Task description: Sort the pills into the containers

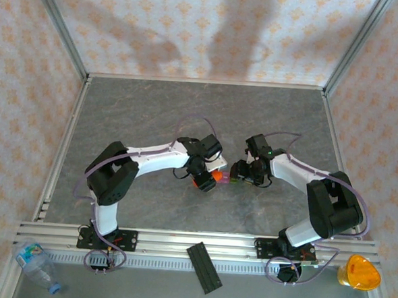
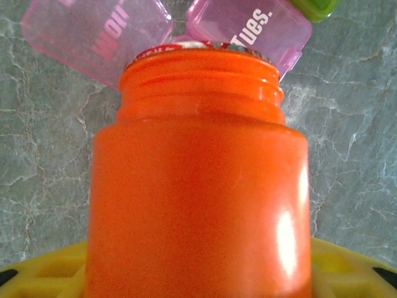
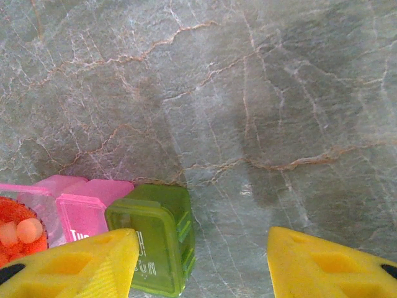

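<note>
Containers (image 3: 142,223) are joined, white-lettered boxes, translucent pink and green.

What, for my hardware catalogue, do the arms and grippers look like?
Both the left arm and right arm have white links, black joints and thin purple cables looping alongside. The fingers are yellow plastic with recessed ribbing.

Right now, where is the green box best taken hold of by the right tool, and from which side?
Probably from above, on the green box, across its far and near walls. One side wall is joined to the pink box, so no finger fits there. The right tool stands open, offset to the box's free side.
</note>
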